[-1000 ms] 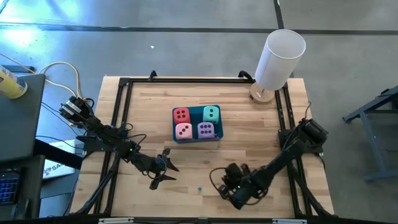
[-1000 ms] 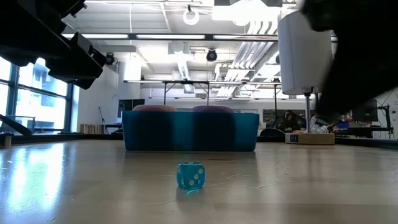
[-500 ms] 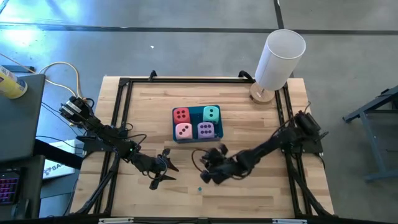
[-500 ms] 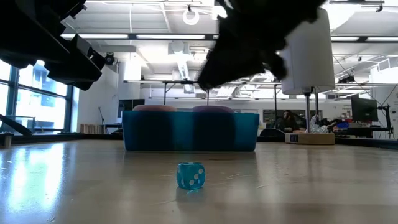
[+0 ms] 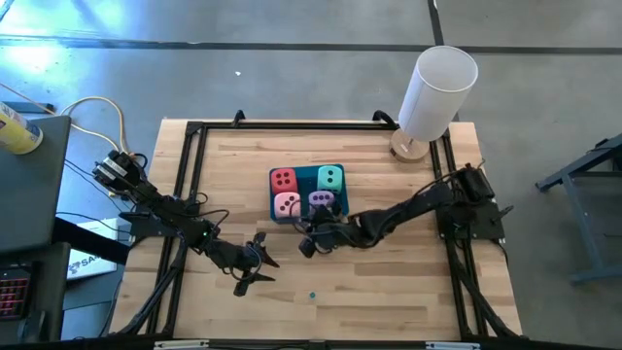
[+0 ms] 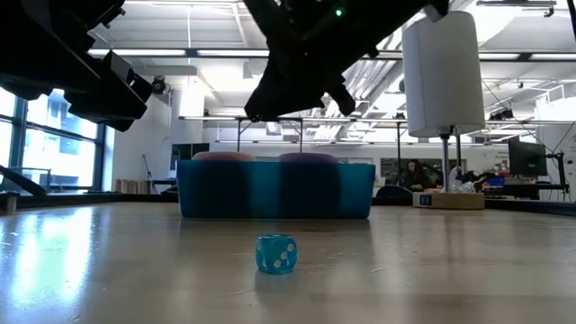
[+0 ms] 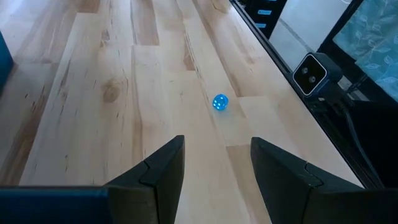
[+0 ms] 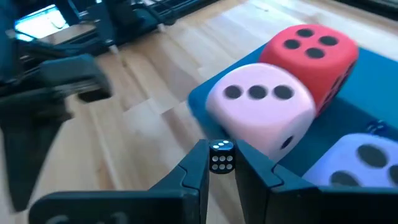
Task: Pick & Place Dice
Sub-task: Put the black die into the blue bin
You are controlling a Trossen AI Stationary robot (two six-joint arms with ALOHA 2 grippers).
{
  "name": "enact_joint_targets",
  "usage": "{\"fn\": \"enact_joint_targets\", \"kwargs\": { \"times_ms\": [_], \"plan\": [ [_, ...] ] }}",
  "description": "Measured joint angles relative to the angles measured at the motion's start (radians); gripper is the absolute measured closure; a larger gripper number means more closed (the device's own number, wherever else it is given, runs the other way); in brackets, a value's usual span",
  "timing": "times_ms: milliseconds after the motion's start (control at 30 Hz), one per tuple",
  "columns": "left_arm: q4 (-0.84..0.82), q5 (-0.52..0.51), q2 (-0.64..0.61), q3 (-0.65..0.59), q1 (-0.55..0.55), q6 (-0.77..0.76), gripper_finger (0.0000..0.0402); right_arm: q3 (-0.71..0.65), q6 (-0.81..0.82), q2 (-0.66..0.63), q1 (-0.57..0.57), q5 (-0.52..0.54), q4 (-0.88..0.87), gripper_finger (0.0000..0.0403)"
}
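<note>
Low view — wooden table (image 6: 468, 270) | windows (image 6: 54, 135) | ceiling lights (image 6: 225, 52)

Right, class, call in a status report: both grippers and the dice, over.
Left gripper open, waiting at table's front left. Right gripper shut on small black die, by blue tray's pink die. Small blue die loose on table.
</note>
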Motion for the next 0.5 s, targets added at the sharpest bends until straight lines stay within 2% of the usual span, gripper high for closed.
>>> {"fn": "enact_joint_targets", "kwargs": {
  "times_ms": [500],
  "plan": [
    [-0.005, 0.000, 0.000, 0.000, 0.000, 0.016, 0.0223, 0.000, 0.001, 0.001, -0.075, -0.001, -0.032, 0.0355]
  ]
}}
